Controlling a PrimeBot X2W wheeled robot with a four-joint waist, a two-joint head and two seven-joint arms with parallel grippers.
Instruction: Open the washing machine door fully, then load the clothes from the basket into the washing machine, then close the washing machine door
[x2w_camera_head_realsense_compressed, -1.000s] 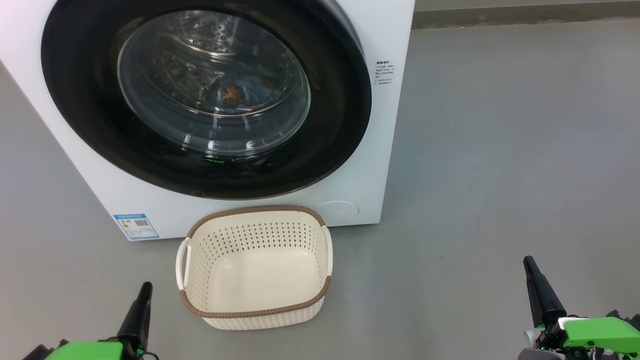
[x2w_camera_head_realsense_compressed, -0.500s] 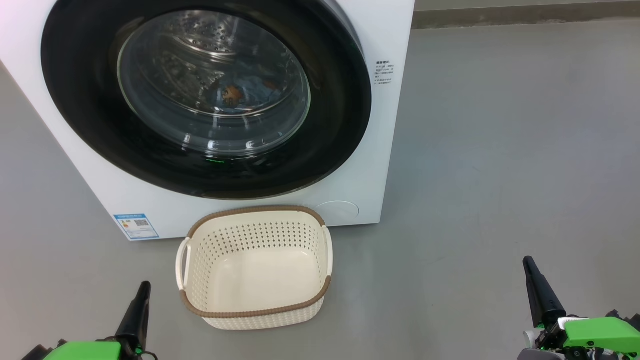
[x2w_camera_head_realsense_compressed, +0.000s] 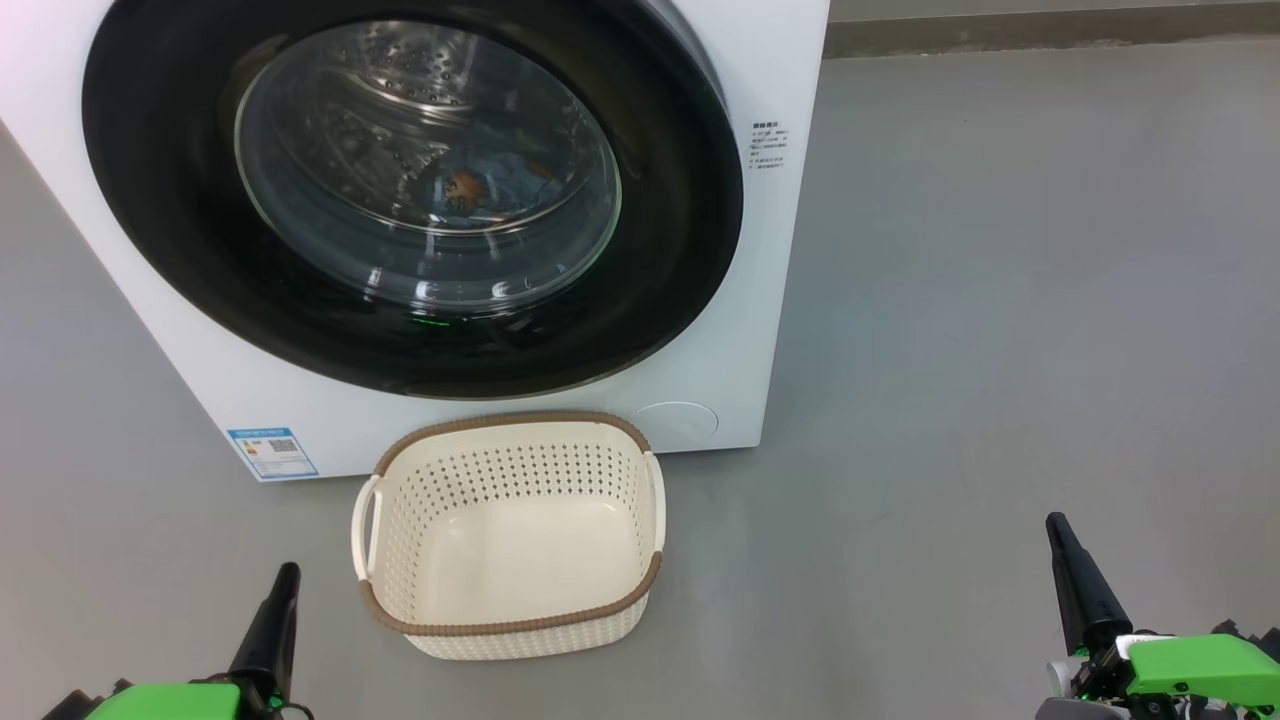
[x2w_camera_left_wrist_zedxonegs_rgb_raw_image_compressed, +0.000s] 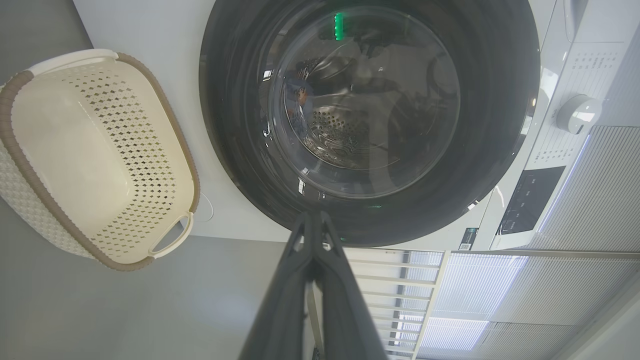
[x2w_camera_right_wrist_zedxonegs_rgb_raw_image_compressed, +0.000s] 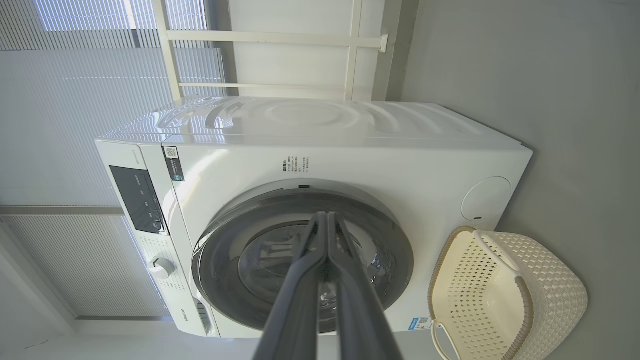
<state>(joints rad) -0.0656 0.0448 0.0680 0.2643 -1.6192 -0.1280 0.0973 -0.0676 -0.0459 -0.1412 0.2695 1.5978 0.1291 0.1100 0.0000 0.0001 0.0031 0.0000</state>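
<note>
The washing machine (x2w_camera_head_realsense_compressed: 760, 330) (x2w_camera_right_wrist_zedxonegs_rgb_raw_image_compressed: 350, 150) stands white ahead of me, and its door (x2w_camera_head_realsense_compressed: 160, 200) (x2w_camera_left_wrist_zedxonegs_rgb_raw_image_compressed: 500, 100) (x2w_camera_right_wrist_zedxonegs_rgb_raw_image_compressed: 395, 250) with the black rim lies flush against the front. Through the glass bowl a light blue garment with orange-brown prints, one of the clothes (x2w_camera_head_realsense_compressed: 480, 185), rests in the steel drum. The cream basket (x2w_camera_head_realsense_compressed: 510, 432) (x2w_camera_left_wrist_zedxonegs_rgb_raw_image_compressed: 30, 90) (x2w_camera_right_wrist_zedxonegs_rgb_raw_image_compressed: 520, 295) sits on the floor in front, with nothing inside. My left gripper (x2w_camera_head_realsense_compressed: 288, 572) (x2w_camera_left_wrist_zedxonegs_rgb_raw_image_compressed: 314, 216) is shut at lower left, beside the basket. At lower right, well away from the basket, my right gripper (x2w_camera_head_realsense_compressed: 1055, 522) (x2w_camera_right_wrist_zedxonegs_rgb_raw_image_compressed: 326, 216) is shut.
Grey floor (x2w_camera_head_realsense_compressed: 1000, 300) stretches wide to the right of the machine. A control panel and a white knob (x2w_camera_left_wrist_zedxonegs_rgb_raw_image_compressed: 577, 112) sit along the machine's top edge. Window blinds (x2w_camera_right_wrist_zedxonegs_rgb_raw_image_compressed: 60, 100) and a white frame stand behind the machine.
</note>
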